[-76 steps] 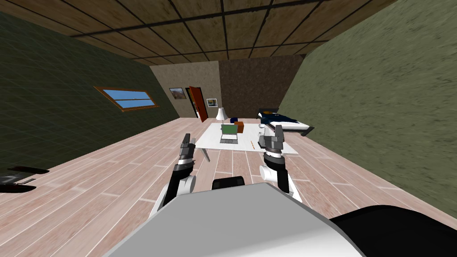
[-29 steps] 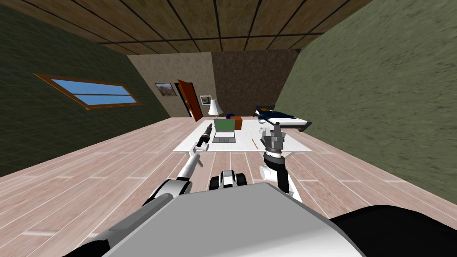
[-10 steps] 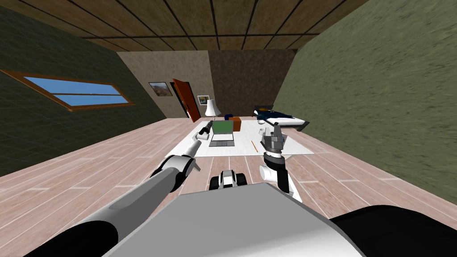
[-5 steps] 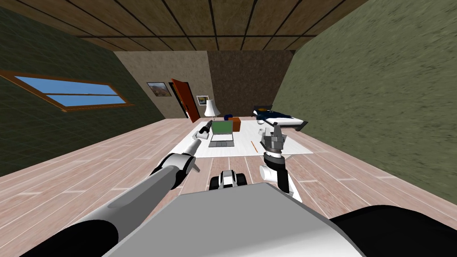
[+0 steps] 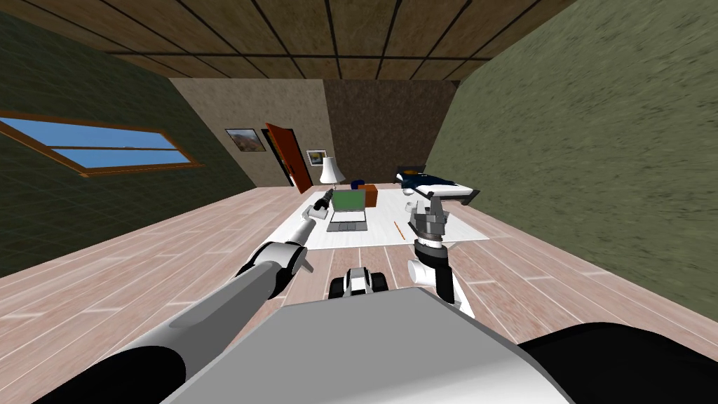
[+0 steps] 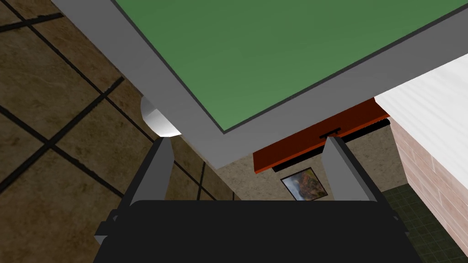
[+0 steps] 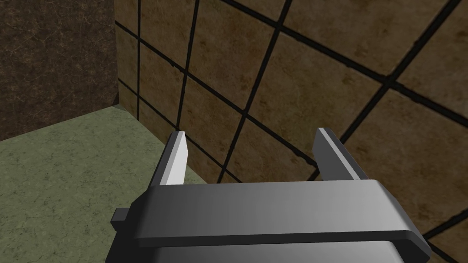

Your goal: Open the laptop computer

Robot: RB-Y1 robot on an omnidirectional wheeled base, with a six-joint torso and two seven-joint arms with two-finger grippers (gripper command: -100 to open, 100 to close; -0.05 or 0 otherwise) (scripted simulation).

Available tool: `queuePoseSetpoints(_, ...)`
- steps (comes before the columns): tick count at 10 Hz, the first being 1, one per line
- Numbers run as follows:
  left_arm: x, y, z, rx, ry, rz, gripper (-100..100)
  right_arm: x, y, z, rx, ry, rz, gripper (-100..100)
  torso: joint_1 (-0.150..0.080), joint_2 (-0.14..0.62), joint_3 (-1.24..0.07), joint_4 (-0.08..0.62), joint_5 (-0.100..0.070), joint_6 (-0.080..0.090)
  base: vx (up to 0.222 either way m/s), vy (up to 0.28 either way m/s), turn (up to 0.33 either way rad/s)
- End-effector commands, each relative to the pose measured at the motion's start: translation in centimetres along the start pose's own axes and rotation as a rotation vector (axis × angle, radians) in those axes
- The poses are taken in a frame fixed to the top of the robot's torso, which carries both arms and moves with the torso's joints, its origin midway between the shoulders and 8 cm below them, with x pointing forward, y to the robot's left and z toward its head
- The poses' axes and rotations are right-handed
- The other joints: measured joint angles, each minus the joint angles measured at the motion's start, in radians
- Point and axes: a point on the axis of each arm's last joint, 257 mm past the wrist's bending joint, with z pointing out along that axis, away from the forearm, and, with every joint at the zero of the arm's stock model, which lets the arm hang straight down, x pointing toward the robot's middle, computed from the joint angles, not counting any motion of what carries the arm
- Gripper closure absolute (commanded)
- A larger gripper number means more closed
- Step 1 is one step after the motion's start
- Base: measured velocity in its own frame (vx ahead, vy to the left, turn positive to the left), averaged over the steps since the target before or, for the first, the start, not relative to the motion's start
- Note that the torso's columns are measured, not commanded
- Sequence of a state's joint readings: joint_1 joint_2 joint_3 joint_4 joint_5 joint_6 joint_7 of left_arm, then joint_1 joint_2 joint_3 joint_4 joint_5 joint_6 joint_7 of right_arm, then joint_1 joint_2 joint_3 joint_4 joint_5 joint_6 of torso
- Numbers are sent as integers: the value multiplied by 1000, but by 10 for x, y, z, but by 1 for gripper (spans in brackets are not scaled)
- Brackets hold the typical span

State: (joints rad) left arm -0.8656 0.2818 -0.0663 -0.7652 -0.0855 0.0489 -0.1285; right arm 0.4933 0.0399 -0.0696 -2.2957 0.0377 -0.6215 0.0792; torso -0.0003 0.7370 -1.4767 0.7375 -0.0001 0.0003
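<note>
The laptop (image 5: 348, 210) stands on the white table (image 5: 378, 233), its lid upright and its green screen (image 6: 292, 50) facing me. My left arm is stretched out, and the left gripper (image 5: 323, 203) is at the lid's left edge. In the left wrist view the left gripper (image 6: 247, 139) is open, and a corner of the grey screen frame (image 6: 215, 146) lies between its fingers without either one pressing it. My right gripper (image 5: 429, 206) is held up over the table's right front part; the right wrist view shows the right gripper (image 7: 251, 132) open and holding nothing.
Behind the laptop stand a white lamp (image 5: 329, 170), an orange-brown box (image 5: 371, 196) and a dark blue object (image 5: 358, 184). A pencil (image 5: 397, 228) and a small white object (image 5: 410, 206) lie to its right. A bed (image 5: 438, 186) is beyond; a red door (image 5: 284, 158) stands open.
I have driven closer to the table and my left arm has reached out to the laptop lid's left edge. In the last half second little has moved. The right arm has stayed raised.
</note>
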Motion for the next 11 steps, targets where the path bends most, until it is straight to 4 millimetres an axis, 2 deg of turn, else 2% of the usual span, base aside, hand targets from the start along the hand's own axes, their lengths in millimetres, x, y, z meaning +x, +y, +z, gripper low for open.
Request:
queuePoseSetpoints(1,-2,1,-1,-5,-6,-1,-100,0,0,0,0,0,0,0,0,0,0,0,0,0,10,10,-21)
queuePoseSetpoints(11,-16,5,-5,-23,-46,-2,-100,0,0,0,0,0,0,0,0,1,1,0,0,0,10,13,-34)
